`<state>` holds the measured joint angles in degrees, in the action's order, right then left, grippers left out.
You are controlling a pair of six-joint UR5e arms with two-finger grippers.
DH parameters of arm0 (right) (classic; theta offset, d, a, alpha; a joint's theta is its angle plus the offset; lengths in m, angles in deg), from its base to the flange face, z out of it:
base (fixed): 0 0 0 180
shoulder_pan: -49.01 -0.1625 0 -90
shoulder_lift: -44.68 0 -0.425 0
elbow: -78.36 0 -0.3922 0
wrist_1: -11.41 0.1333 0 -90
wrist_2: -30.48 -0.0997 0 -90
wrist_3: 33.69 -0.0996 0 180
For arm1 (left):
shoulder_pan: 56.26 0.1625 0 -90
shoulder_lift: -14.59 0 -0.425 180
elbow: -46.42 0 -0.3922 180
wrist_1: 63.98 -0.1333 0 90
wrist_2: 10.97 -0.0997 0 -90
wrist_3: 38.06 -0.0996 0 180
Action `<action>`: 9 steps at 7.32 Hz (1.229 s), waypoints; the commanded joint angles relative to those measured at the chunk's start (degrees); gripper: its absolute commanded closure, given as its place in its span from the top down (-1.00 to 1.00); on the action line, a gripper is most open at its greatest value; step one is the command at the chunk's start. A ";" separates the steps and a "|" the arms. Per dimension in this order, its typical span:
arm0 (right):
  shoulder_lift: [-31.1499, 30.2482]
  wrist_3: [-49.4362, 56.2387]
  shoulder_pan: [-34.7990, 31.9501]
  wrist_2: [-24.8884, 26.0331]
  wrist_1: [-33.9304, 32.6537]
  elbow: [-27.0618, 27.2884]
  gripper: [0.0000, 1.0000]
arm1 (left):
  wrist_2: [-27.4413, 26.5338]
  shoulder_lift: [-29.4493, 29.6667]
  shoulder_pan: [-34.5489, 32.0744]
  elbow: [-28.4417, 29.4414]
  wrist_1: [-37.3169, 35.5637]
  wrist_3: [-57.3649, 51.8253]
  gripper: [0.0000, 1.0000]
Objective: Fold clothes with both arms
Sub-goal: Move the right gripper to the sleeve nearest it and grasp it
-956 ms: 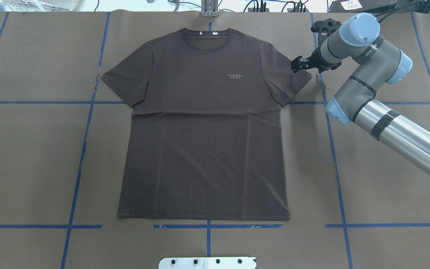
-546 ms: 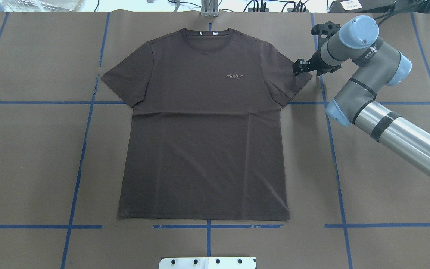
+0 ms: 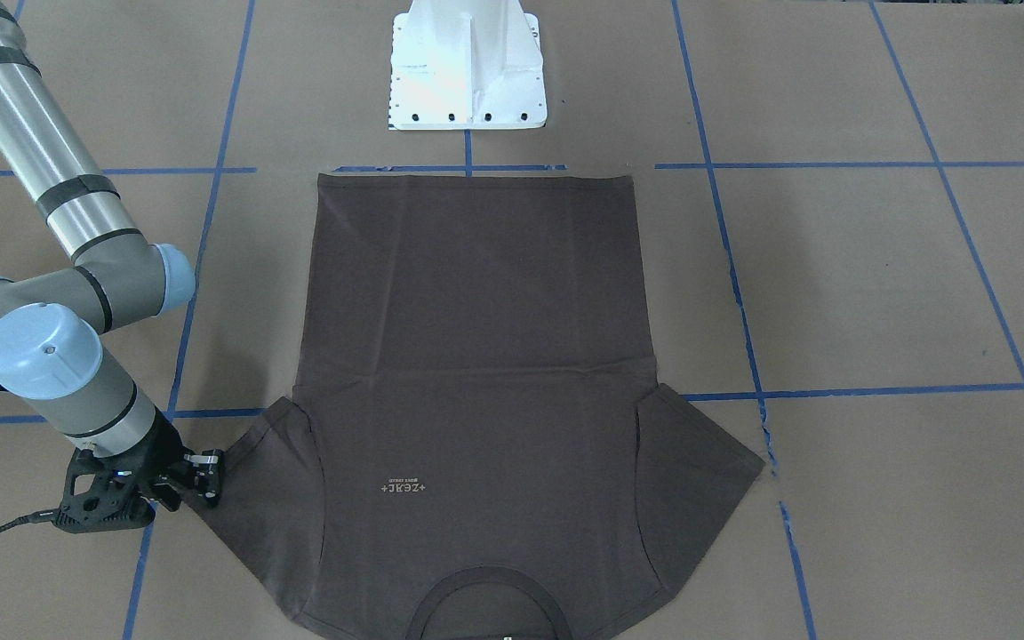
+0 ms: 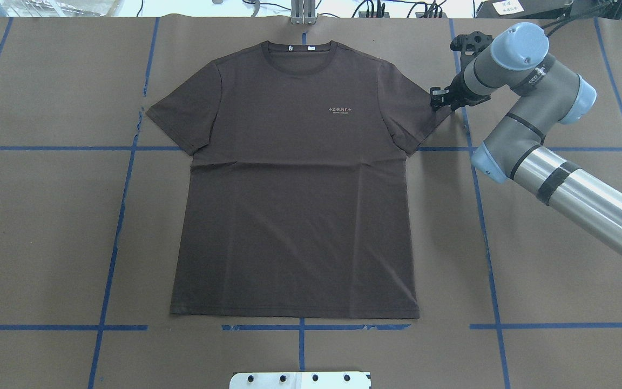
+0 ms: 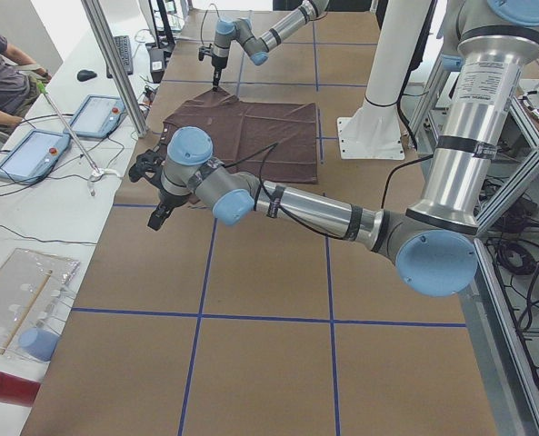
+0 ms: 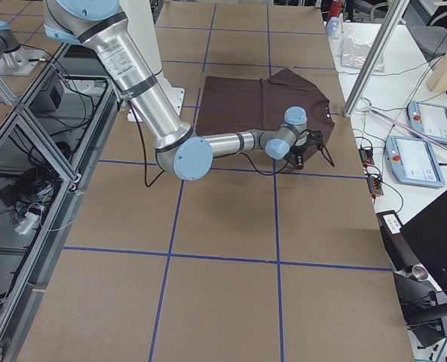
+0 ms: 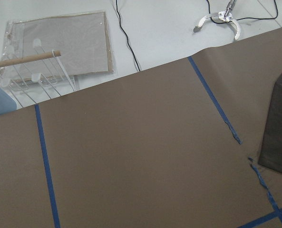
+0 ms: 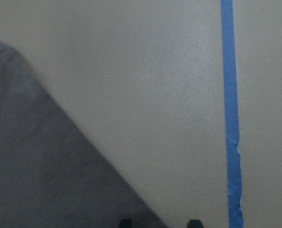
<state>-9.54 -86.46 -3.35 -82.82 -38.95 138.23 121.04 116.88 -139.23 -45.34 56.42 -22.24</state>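
Right fingers (image 8: 193,223) nearer T-shirt (image 4: 295,178) sleeve, parted, straddling its edge

- At your right edge, a dark T-shirt sleeve (image 7: 279,124) lies flat on brown paper (image 7: 141,161).
- Torn blue tape (image 7: 215,102) runs near it.
- Beyond the paper you see a wooden stick (image 7: 24,59) and a black cable (image 7: 126,39).

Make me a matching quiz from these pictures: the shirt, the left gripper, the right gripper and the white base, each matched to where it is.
Things:
1. shirt
2. left gripper
3. right gripper
4. white base

Places:
A. at the edge of a sleeve
B. just beyond the shirt's bottom edge
C. lying spread flat, front up
D. over bare table, off the shirt

Pairs: 1-C, 2-D, 3-A, 4-B
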 commanded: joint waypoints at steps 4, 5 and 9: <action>1.05 -0.40 0.06 -0.16 0.35 3.48 -1.00 | 0.00 0.45 0.00 0.00 -0.07 0.09 1.00; 3.66 -0.49 0.14 -0.16 0.26 4.03 -1.00 | 0.00 0.45 0.00 -0.09 0.02 0.00 1.00; 14.13 -0.31 8.46 9.01 -0.01 1.24 -1.00 | 0.00 0.54 0.00 0.44 0.02 -0.08 1.00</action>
<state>1.45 -86.72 1.02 -79.05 -38.94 141.58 121.04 117.36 -139.22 -45.19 56.40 -22.26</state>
